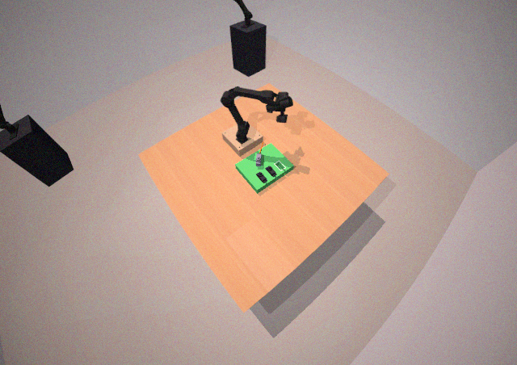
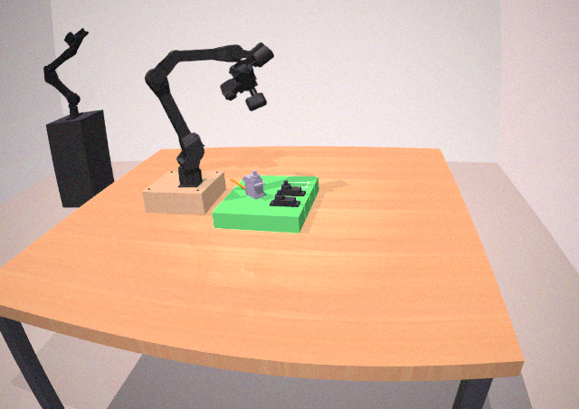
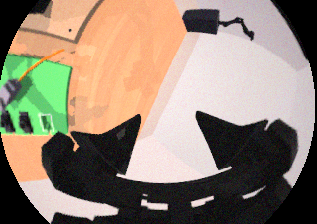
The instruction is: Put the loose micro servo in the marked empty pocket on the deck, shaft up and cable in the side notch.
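The loose grey micro servo (image 1: 259, 158) (image 2: 253, 185) (image 3: 11, 93) stands on the green deck (image 1: 250, 170) (image 2: 242, 215) (image 3: 47, 81) near its back edge, with its orange cable (image 2: 237, 183) (image 3: 42, 63) trailing toward the arm's base. The marked empty pocket (image 1: 280, 165) (image 3: 46, 123), outlined in white, lies at the deck's far right end. Two black servos (image 1: 266, 174) (image 2: 287, 194) sit in the other pockets. My gripper (image 1: 282, 117) (image 2: 242, 95) (image 3: 168, 128) is open and empty. It hangs high above the table, behind and to the right of the deck.
The arm stands on a wooden base block (image 1: 241, 140) (image 2: 185, 199) right beside the deck on the orange table (image 1: 292, 211) (image 2: 327, 264). Two black pedestals (image 1: 248, 46) (image 1: 33, 150) (image 2: 79, 156) with arms stand off the table.
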